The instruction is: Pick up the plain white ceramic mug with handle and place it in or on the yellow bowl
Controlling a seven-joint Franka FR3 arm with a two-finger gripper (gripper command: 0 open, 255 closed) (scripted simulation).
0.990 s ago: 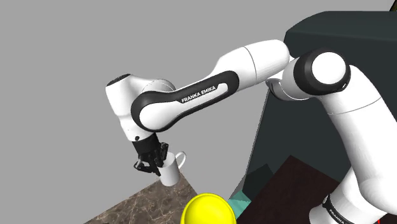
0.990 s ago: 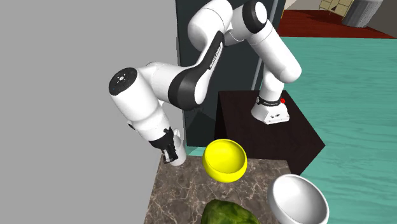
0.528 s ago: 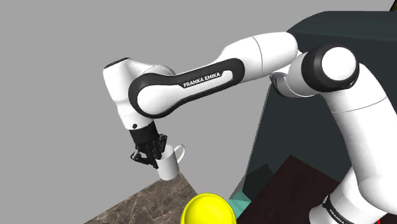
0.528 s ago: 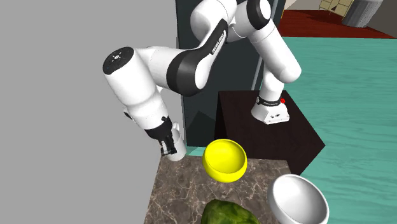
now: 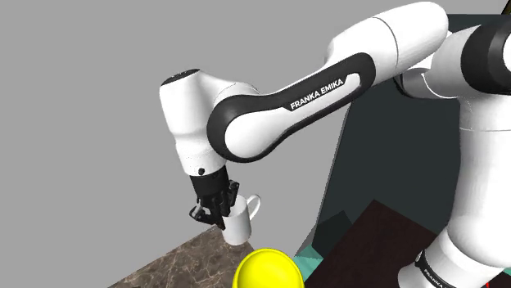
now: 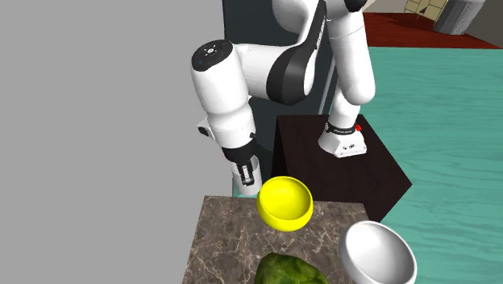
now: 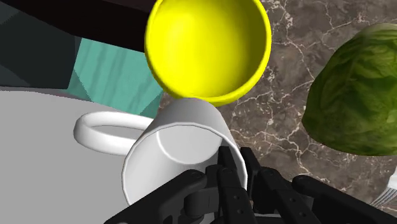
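Shoulder view: yellow bowl (image 5: 269,270) clipped by the edge at 6 o'clock. Second exterior view: green lump (image 6: 288,270) and white bowl (image 6: 379,252) clipped too (6 and 5 o'clock). Wrist view: fingers (image 7: 228,167) cover part of the mug (image 7: 178,153) rim.

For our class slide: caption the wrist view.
Claw clasps the white mug's rim; yellow bowl waits beyond on marbled tabletop.

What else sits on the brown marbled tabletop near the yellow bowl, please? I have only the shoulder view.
Observer: A lumpy green leafy vegetable lies near the round yellow bowl.
Operator: Anything more?
Observer: A plain white bowl stands at the second exterior view's lower right.
Operator: How is the mug gripped?
Observer: The black fingers pinch the plain white handled mug's wall, one inside, one outside.
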